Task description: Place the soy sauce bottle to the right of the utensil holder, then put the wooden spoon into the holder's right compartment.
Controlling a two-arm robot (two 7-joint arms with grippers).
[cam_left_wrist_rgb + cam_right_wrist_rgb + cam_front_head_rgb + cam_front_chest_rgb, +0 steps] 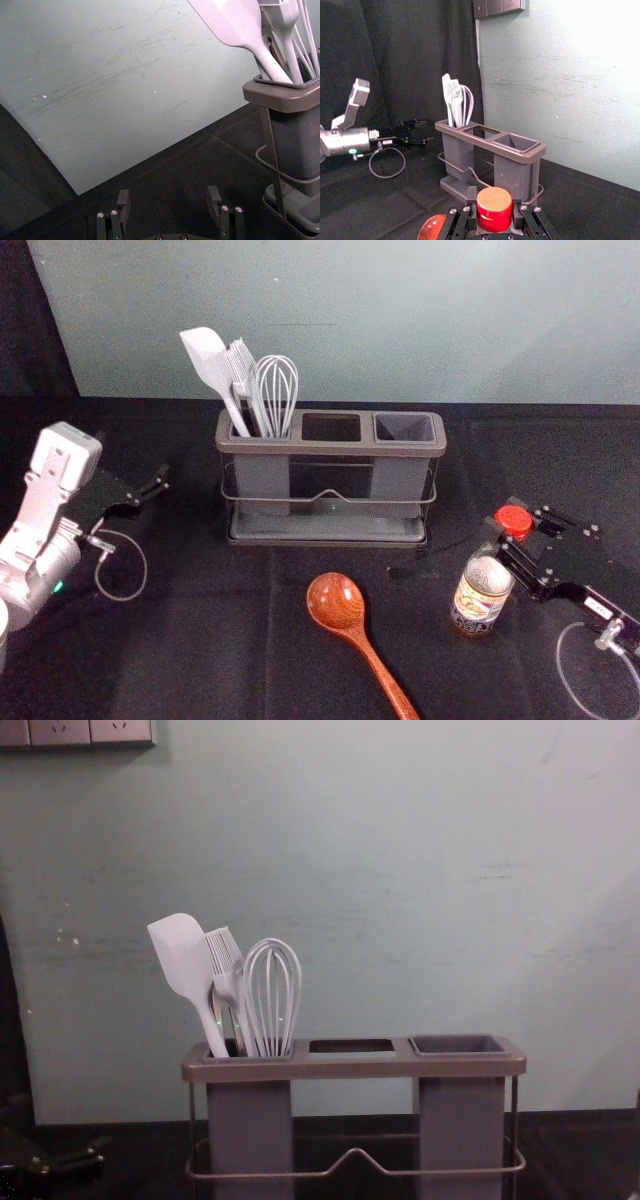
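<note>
From the robot's side, with the utensil holder [330, 449] as the dial's centre, the soy sauce bottle [480, 602] stands at four o'clock, and the right gripper [494, 201] has its fingers closed in on either side of the red cap [514, 521]. I can't tell whether the base is off the black cloth [200, 640]. That grip is high, so I'd worry about the bottle swinging or slipping if it's moved quickly. Taken toward three o'clock too close in, it could knock the wire rail [331, 494]; set down leaning, it might topple on release. The wooden spoon [337, 602] lies at six o'clock, and a low sweep could nudge it. The left gripper [168, 194] idles at nine o'clock, fingers wide and holding nothing.
</note>
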